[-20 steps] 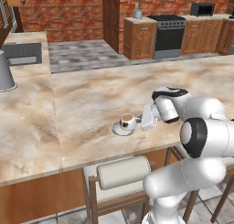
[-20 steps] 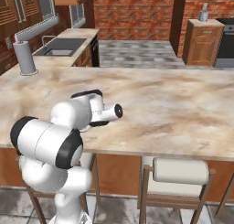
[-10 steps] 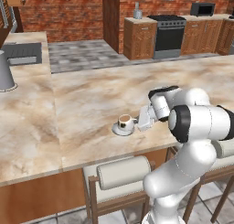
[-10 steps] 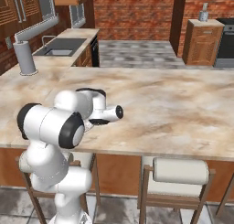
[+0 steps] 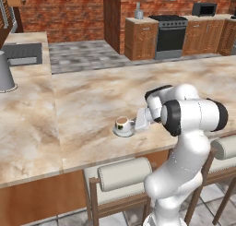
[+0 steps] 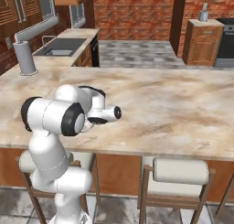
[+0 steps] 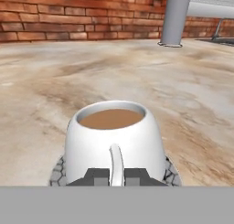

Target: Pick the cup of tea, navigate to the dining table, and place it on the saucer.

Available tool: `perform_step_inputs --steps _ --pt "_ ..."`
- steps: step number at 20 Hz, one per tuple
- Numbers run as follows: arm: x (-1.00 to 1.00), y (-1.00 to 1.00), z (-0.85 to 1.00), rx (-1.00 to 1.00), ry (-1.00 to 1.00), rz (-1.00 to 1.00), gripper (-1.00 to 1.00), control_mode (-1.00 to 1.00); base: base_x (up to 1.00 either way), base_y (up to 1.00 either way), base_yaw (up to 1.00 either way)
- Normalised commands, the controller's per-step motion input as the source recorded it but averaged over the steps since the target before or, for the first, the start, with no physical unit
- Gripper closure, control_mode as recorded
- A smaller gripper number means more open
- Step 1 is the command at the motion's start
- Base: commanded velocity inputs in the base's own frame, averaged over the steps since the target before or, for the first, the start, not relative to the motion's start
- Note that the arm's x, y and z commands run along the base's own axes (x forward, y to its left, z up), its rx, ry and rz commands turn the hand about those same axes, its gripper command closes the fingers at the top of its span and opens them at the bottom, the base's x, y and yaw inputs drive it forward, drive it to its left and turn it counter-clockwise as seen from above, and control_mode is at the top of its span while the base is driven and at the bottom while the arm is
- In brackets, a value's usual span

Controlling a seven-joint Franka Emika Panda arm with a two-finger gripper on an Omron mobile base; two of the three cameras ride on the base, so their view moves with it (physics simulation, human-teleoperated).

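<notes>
Just below the middle of the hand view sits the cup of tea (image 7: pixel 114 138), white, upright and full of brown tea, with its thin handle facing the camera. Under it lies the saucer (image 7: pixel 58 169), whose pale rim peeks out on either side of the cup's base. The gripper (image 7: pixel 117 176) is at the bottom centre, its two dark fingertips (image 7: pixel 96 176) pinched narrowly on the cup's handle.

From the left base view the cup (image 5: pixel 122 124) and saucer (image 5: pixel 124 132) rest near the front edge of the dining table (image 5: pixel 78 100), slightly left of centre, with the gripper (image 5: pixel 139 121) just to their right. A grey cylinder (image 7: pixel 174 18) stands on the marbled top at the upper right of the hand view. Padded stools (image 5: pixel 120 174) line the table's near side.
</notes>
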Motion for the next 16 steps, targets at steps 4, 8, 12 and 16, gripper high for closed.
perform_step_inputs --steps 4,8,12,16 --pt "0.15 0.1 -0.19 0.0 0.0 0.0 1.0 -1.0 0.0 0.0 0.0" --pt "0.15 0.03 -0.19 0.0 0.0 0.0 1.0 -1.0 0.0 0.0 0.0" --pt "0.18 0.0 -0.16 0.0 -0.01 0.0 1.0 -1.0 0.0 0.0 0.0" --pt "0.1 -0.01 -0.08 0.01 -0.04 0.03 1.0 -1.0 0.0 0.0 0.0"
